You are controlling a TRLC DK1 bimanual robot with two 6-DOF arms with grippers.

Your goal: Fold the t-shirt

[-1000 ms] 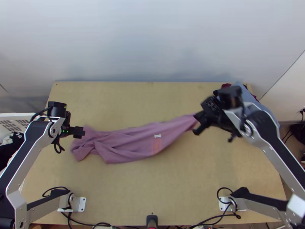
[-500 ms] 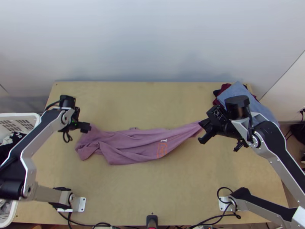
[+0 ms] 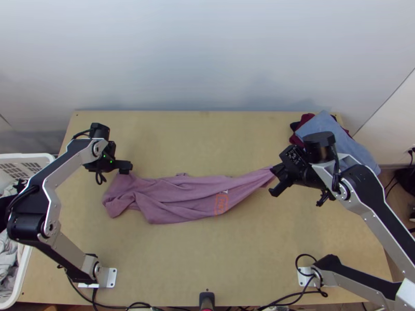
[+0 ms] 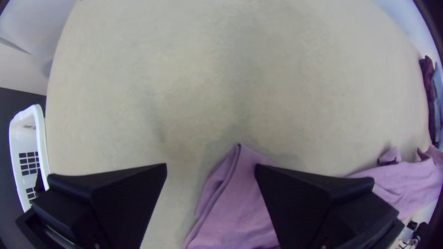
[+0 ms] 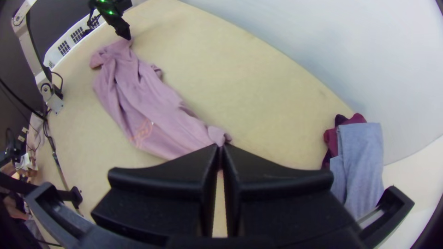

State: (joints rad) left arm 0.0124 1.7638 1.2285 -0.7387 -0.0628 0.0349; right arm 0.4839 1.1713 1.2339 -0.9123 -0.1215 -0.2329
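Your t-shirt [image 3: 176,199] slid slightly right and nearer, then settled; barely changed over the last half second. Your left gripper [image 3: 124,167] moved right and a touch farther, to the shirt's far-left corner. Likely means: right end anchored, left grasp next, then a spread or fold. Early stage, no neat fold.

Shirt lies across the table [image 3: 207,259] middle, long and bunched, creased, overlapped at left, tapering to a pulled point at right. Orange print [image 3: 221,203] sits on the near side, right of centre.

Your right gripper [image 5: 220,148] is clamped on that right tip. Left one is open, corner between its spread fingers, not pinched. Could grab one layer only, so check.

Far right: blue cloth [image 3: 322,126] over dark red cloth [image 3: 306,118]. Left edge: white basket [image 3: 23,267].
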